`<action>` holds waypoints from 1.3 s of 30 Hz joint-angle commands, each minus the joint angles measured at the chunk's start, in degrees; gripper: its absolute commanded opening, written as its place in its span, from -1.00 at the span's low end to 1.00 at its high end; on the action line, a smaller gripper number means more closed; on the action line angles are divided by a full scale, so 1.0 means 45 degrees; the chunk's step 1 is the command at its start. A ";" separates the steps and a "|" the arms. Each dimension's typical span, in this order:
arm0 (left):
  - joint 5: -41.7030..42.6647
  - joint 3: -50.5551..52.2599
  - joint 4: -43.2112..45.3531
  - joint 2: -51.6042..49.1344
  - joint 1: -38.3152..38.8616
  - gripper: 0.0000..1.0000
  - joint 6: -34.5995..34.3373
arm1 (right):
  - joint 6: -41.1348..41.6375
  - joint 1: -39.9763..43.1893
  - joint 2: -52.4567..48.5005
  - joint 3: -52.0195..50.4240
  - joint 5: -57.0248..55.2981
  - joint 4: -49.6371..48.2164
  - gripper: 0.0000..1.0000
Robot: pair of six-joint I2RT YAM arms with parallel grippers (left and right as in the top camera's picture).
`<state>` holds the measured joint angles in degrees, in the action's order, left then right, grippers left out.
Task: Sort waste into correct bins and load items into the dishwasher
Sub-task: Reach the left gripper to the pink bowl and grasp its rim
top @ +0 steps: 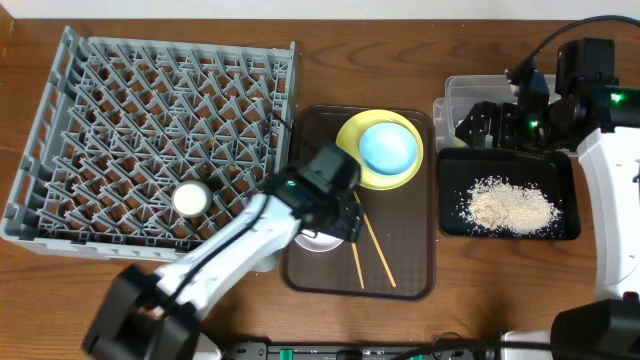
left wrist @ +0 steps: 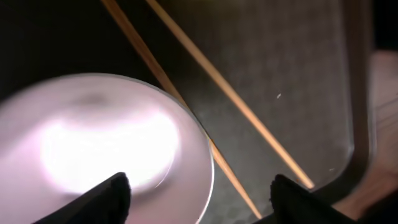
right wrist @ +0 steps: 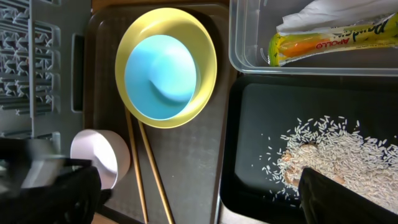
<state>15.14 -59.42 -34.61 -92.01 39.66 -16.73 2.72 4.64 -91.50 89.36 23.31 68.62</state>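
Observation:
My left gripper (top: 335, 225) (left wrist: 202, 199) is open over the white bowl (left wrist: 106, 143) (top: 318, 241) on the brown tray, one finger above the bowl, the other beyond its rim. Two chopsticks (top: 370, 250) (left wrist: 230, 99) lie beside the bowl. The light blue bowl (top: 388, 147) (right wrist: 163, 74) sits in the yellow plate (top: 350, 135) (right wrist: 134, 43). The small white cup (top: 190, 198) stands in the grey rack (top: 150, 90). My right gripper (top: 480, 125) (right wrist: 205, 199) is open and empty above the bins. The clear tub (top: 462, 88) (right wrist: 249, 37) holds the napkin (right wrist: 336, 12) and wrapper (right wrist: 323, 42). Rice crumbs (top: 510, 205) (right wrist: 329, 155) lie in the black tray (top: 560, 175) (right wrist: 249, 124).
The dark brown serving tray (top: 410, 260) (right wrist: 193, 162) lies between the rack and the bins. The white bowl (right wrist: 99, 158) and chopsticks (right wrist: 146, 174) also show in the right wrist view. The left arm (top: 220, 260) reaches in from the front edge.

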 commanded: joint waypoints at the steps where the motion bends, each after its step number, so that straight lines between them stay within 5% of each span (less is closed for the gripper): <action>1: 0.0058 -0.0180 0.0112 -0.0855 0.0335 0.40 0.0034 | -0.0010 0.0000 0.0024 0.0199 0.0005 0.0034 0.98; 12: 0.0058 -0.0180 0.0583 -0.1826 0.0704 -0.38 0.0029 | -0.0010 0.0000 0.0024 0.0199 0.0005 0.0034 0.98; 30: -0.0685 -0.0180 0.0583 -0.2205 0.0850 -0.46 -0.0015 | -0.0005 0.0000 0.0024 0.0199 0.0010 0.0087 0.98; 36: -0.0758 -0.0185 0.0578 -0.2191 0.0850 -0.84 -0.0024 | -0.0005 0.0000 0.0024 0.0199 0.0010 0.0092 0.98; 39: -0.0753 -0.0296 0.0534 -0.2021 0.0845 -0.85 -0.0024 | -0.0005 0.0000 0.0024 0.0199 0.0010 0.0092 0.98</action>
<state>10.92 -60.25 -32.42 -100.68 43.29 -16.82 2.72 4.64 -91.50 89.36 23.29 68.99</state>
